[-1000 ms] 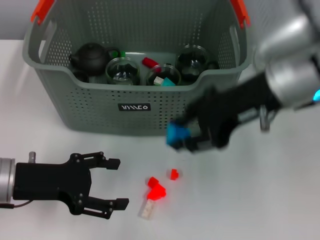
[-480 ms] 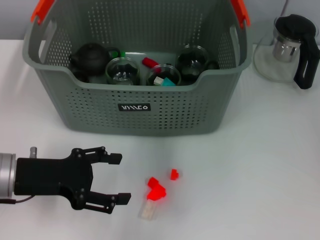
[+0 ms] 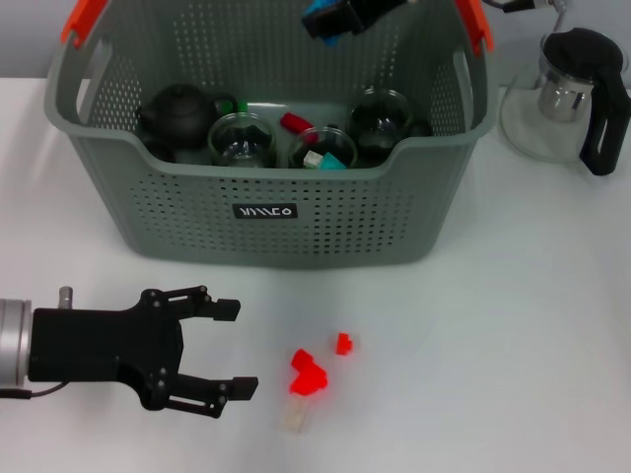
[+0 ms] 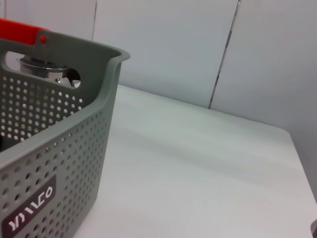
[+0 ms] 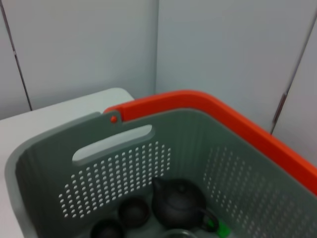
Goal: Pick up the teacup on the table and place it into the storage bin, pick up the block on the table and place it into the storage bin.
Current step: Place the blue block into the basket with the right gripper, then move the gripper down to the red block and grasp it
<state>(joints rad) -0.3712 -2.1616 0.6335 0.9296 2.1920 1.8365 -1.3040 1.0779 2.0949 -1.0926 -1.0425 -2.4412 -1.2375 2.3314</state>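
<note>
Right pincer (image 3: pixel 330 22) over the bin (image 3: pixel 266 212)'s back rim, clamping a blue block (image 3: pixel 323 20) — left pincer (image 3: pixel 232 350) wide, low on open counter (image 3: pixel 493 335).

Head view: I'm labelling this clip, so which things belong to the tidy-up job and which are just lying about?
Job:
storage bin
blue block, held over the bin in the right claw
red blocks on the table
left claw, open beside them

Lying about:
glass teapot beside the bin

left pincer (image 3: pixel 229 347): low at near left, fingers spread | right pincer (image 3: pixel 340 15): high at far edge, closure unclear
</note>
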